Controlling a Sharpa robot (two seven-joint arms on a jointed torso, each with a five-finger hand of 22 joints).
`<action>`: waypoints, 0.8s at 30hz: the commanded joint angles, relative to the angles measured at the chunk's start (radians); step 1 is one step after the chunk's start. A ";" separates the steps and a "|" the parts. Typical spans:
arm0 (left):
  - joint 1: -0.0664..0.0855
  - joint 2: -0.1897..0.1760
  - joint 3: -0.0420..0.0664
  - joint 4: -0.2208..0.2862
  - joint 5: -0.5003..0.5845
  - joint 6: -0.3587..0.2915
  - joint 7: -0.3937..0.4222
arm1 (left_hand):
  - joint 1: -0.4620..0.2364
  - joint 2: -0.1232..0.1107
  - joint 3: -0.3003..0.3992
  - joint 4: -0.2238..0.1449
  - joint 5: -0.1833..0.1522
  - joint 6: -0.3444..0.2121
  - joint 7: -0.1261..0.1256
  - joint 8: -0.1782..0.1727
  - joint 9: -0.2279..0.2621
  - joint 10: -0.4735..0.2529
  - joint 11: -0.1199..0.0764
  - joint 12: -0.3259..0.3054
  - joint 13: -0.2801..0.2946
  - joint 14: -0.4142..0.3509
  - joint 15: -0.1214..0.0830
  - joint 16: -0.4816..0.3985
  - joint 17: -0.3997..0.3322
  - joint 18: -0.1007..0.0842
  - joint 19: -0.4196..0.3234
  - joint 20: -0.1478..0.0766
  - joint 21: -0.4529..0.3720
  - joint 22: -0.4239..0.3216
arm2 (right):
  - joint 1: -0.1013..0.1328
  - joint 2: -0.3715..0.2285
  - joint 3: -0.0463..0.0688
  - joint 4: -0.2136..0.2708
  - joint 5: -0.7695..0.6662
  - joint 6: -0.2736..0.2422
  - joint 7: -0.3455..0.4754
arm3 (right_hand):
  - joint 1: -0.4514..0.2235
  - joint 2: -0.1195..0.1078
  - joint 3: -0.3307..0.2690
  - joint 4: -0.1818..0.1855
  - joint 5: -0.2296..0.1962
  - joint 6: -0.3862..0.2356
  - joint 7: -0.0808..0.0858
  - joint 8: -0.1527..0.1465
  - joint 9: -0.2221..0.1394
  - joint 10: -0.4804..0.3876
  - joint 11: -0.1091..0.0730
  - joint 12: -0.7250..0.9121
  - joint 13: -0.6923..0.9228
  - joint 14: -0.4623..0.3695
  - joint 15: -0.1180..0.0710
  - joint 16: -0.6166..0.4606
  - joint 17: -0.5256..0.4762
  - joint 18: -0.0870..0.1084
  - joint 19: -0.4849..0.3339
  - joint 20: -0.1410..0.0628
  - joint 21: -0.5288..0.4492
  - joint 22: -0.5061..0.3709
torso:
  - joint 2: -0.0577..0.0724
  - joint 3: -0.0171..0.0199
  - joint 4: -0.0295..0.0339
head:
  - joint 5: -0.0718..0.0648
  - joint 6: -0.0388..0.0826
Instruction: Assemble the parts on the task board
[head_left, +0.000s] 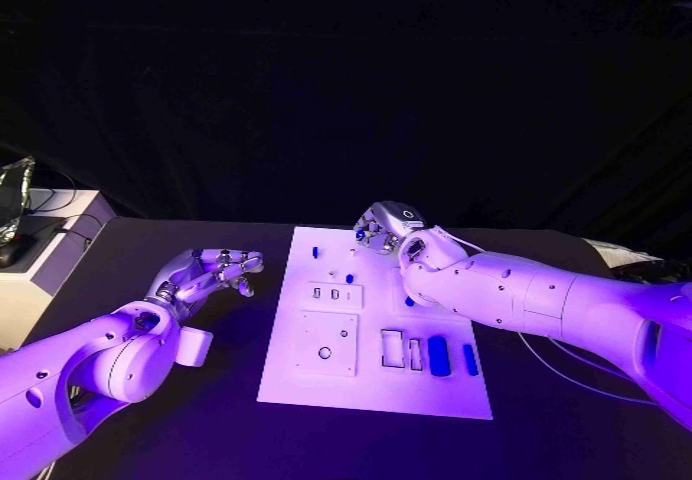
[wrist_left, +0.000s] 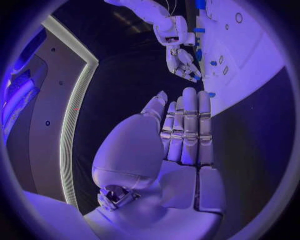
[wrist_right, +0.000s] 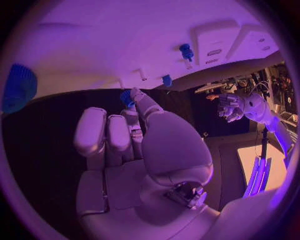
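I read the right robot hand (head_left: 387, 228) at the task board (head_left: 378, 385) far edge, about 12 o'clock, pinching a small blue part (head_left: 359, 235) at its fingertips. The left robot hand (head_left: 216, 272) hovers released, fingers apart, over the tabletop (head_left: 173, 440) at 9 o'clock of the board. I judge the part light, rigid and ridged around its rim; grip its sides. Two blue bars (head_left: 438, 355) lie at 5 o'clock.
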 joint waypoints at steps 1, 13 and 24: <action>0.001 -0.001 0.001 0.005 0.000 0.012 0.007 | -0.001 -0.002 0.004 0.000 0.000 -0.005 -0.001 -0.003 0.000 -0.007 0.002 0.002 0.001 -0.007 0.000 0.000 -0.001 0.015 -0.004 0.001 0.006 -0.001 | 0.001 0.007 0.001 -0.010 -0.023 -0.011 0.011 | 0.000 0.000 0.001 -0.008 0.011 0.009 0.015 0.006 0.001 0.002 0.001 -0.006 0.002 0.005 -0.005 0.004 0.000 -0.010 0.062 -0.006 0.005 0.141 | 0.002 -0.0011 0.0013 | 0.004 0.007; 0.001 -0.002 0.001 0.009 0.000 0.010 0.007 | -0.003 -0.003 0.007 -0.002 0.000 -0.005 -0.001 -0.003 0.000 -0.007 0.002 0.002 0.001 -0.007 0.000 0.001 -0.002 0.015 -0.005 0.001 0.008 -0.002 | 0.007 0.026 0.001 -0.035 -0.023 0.009 0.013 | -0.001 -0.001 0.001 -0.009 0.011 0.008 0.015 0.006 0.001 0.003 0.001 -0.007 0.002 0.005 -0.005 0.004 0.001 -0.010 0.062 -0.006 0.005 0.141 | 0.002 -0.0012 0.0010 | 0.004 0.005; 0.001 -0.002 0.001 0.010 -0.001 0.010 0.006 | -0.003 -0.003 0.007 -0.002 0.000 -0.005 -0.001 -0.003 0.000 -0.007 0.002 0.002 0.001 -0.007 0.000 0.001 -0.002 0.015 -0.005 0.001 0.008 -0.002 | 0.007 0.036 0.001 -0.045 -0.017 0.031 0.017 | -0.002 -0.001 0.001 -0.010 0.010 0.008 0.015 0.006 0.001 0.003 0.001 -0.008 0.003 0.005 -0.005 0.005 0.003 -0.010 0.062 -0.006 0.008 0.141 | 0.002 -0.0006 0.0014 | 0.008 0.001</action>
